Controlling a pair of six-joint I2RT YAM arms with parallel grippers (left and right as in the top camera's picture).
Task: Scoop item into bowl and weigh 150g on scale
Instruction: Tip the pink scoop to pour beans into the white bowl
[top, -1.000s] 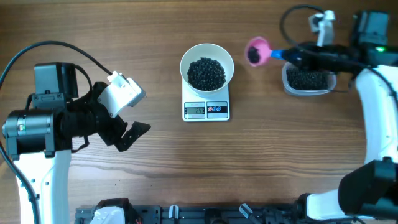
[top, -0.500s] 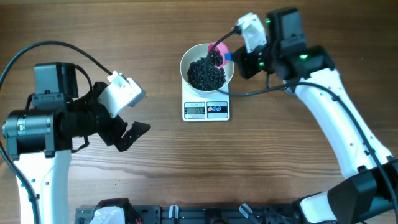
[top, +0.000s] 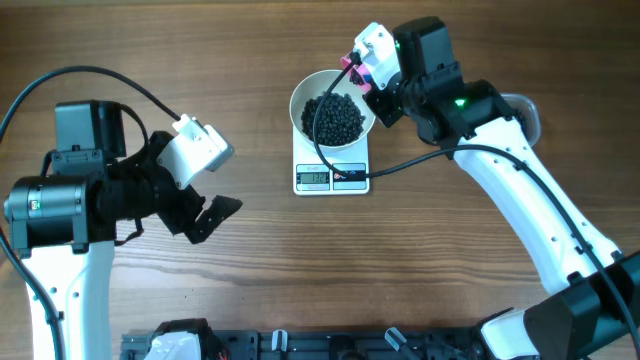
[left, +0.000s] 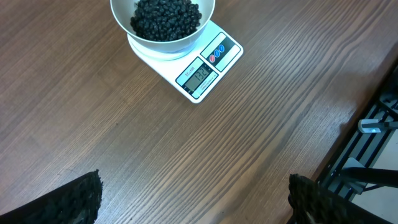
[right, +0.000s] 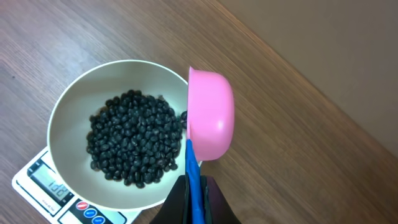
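Right fingers (right: 176, 208) pinch the pink scoop (right: 211, 118), tipped beside the bowl (right: 64, 121) (left fingers (left: 78, 199) spread, well apart).

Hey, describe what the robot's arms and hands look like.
The left arm and right arm share white links, black joint housings, black cables and a white wrist camera block. The left hand has black textured fingers; the right arm shows a green light.

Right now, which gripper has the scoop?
The right gripper, shut on the pink scoop by its blue handle at the white bowl. The left gripper hangs open and empty, away from the scale.
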